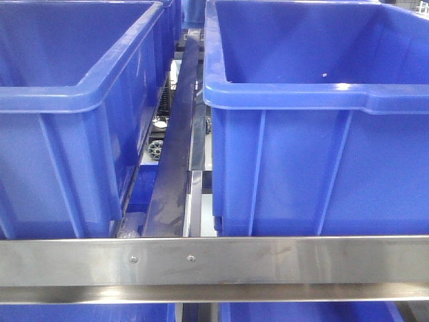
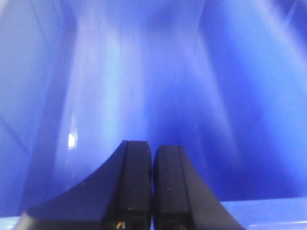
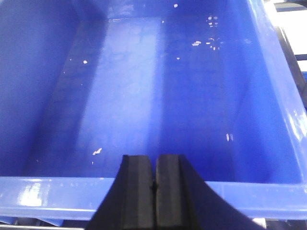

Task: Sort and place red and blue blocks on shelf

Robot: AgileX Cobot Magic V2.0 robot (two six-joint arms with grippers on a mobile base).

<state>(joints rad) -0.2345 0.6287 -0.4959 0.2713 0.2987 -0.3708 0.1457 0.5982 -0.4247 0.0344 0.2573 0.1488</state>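
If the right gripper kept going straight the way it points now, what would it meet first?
Probably the bare floor of the blue bin. The right gripper, jaws closed and empty, sits about over the near rim and points down inside. No block shows there, though depth is unclear.

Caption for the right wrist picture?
Shut black right gripper poised above the rim of a large, empty blue plastic bin.

Both large bins, left bin (image 1: 74,100) and right bin (image 1: 315,121), are uniform saturated blue plastic with glossy pale highlights along the rims. The shelf front rail (image 1: 281,258) is bare brushed silver steel with faint brownish smudges, and the divider bar (image 1: 175,144) between the bins is darker grey metal. Right bin interior (image 3: 144,96) shows scattered white flecks on blue; left gripper (image 2: 153,191) and right gripper (image 3: 154,191) are matte black.
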